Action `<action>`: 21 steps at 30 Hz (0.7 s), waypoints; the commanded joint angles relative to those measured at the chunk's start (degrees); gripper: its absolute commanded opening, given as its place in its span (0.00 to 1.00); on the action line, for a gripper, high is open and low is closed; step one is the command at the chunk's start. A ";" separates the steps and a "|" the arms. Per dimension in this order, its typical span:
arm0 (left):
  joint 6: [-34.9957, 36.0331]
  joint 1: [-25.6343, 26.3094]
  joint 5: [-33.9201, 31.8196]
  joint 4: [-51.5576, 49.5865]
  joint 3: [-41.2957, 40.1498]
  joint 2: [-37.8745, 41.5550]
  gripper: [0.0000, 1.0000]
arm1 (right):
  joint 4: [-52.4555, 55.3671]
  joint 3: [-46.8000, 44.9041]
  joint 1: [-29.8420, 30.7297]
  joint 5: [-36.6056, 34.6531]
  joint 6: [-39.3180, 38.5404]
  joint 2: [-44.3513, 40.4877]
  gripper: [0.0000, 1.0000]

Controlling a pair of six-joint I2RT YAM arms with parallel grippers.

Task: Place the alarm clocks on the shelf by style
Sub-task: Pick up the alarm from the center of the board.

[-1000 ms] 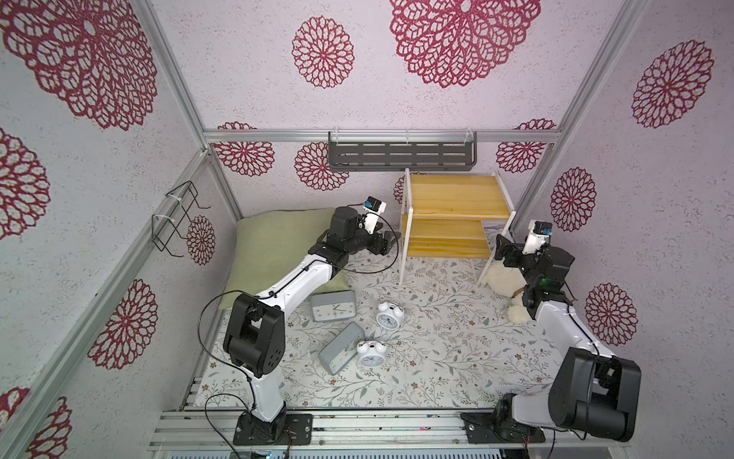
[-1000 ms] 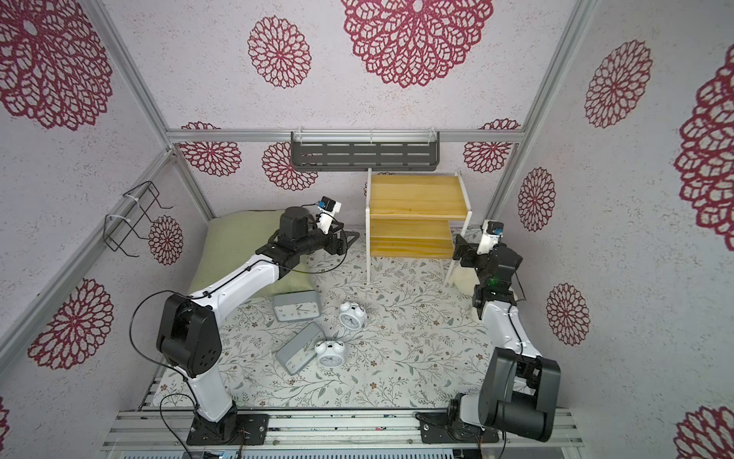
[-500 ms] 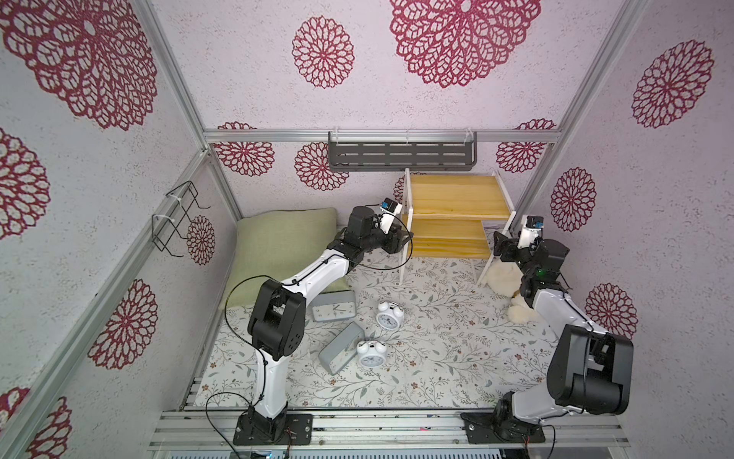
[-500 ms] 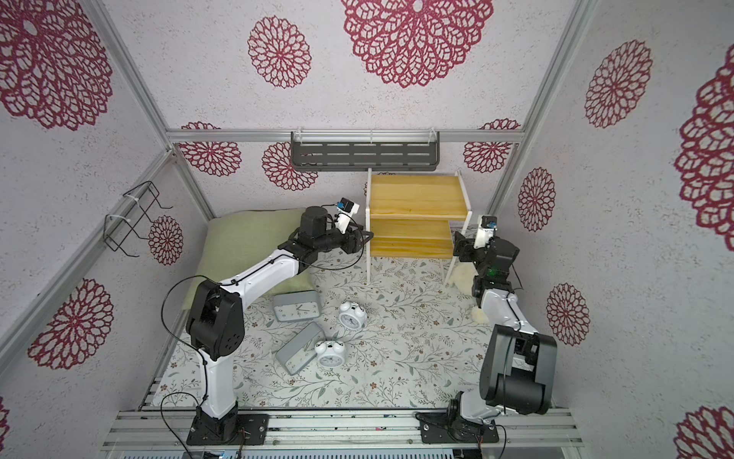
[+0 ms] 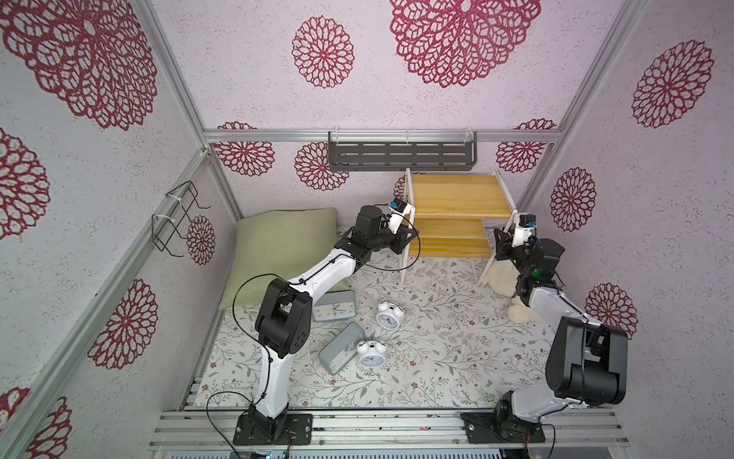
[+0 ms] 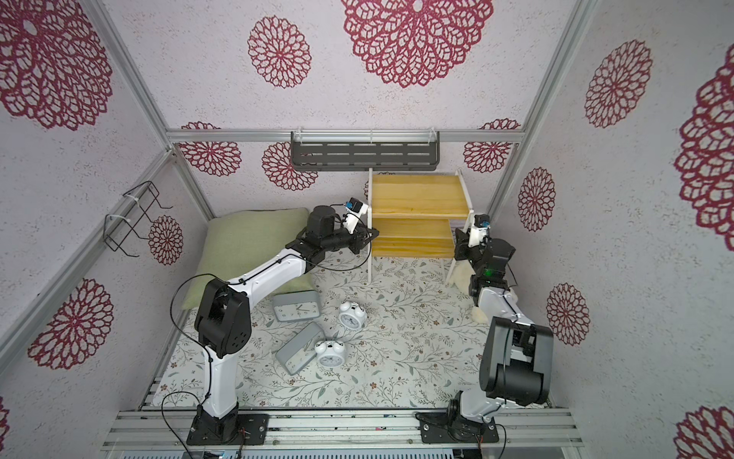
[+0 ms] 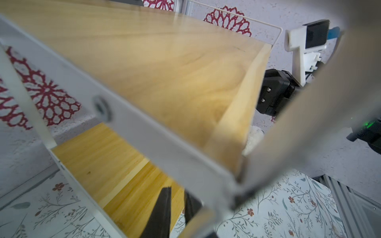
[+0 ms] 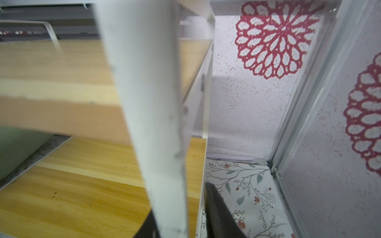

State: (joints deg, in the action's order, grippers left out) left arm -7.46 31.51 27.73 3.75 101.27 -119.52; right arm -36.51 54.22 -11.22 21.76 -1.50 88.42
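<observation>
the small two-tier shelf of yellowish wooden boards and thin white frames [image 5: 456, 196] has both boards bare, and neither arm is on a clock. the left gripper [image 7: 177, 208] is at the shelf's left front leg [image 5: 406, 264]. its dark jaws stand nearly together with a sliver of board showing between them, and i cannot tell whether the blurred leg is pinched or merely beside them. the right gripper [image 8: 179, 214] has a jaw on either side of the shelf's right front leg [image 8: 156, 123], close in, though whether they press it is unclear.

all four alarm clocks lie on the flowered cloth [image 5: 437, 318] in front of the shelf, towards its left side. a light-grey rectangular clock [image 5: 335, 311] and a white round twin-bell clock [image 5: 390, 314] are nearer the shelf. a second grey rectangular clock [image 5: 342, 353] lies farther out, right against a second twin-bell clock [image 5: 371, 353].

this looks like a two-handed shift of the shelf. an uneven pull could twist or tip the light frame. a thin, slanted leg could slide out of a loose pinch. dragging could bunch the cloth, or snag the white fluffy thing [image 5: 501, 278] by the shelf's right front leg.
</observation>
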 commanded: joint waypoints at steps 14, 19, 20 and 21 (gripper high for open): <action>-1.67 -2.27 -8.98 2.20 -13.66 13.33 0.05 | -4.74 -4.53 4.51 1.82 0.22 -7.23 0.09; -3.08 -5.41 -7.55 1.88 -19.69 18.51 0.06 | -5.04 -8.38 8.57 0.37 1.49 -10.70 0.09; -3.08 -6.09 -7.26 1.39 -20.90 19.66 0.06 | -4.89 -9.13 9.69 -0.23 1.52 -11.49 0.09; -2.89 -6.73 -7.36 0.80 -22.16 20.79 0.06 | -4.88 -10.04 10.80 -0.97 1.50 -12.37 0.09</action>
State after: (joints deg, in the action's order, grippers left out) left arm -3.07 28.36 22.83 6.22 80.88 -103.20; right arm -38.74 45.28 -2.79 21.85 -1.43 79.85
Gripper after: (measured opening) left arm 0.125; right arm 0.158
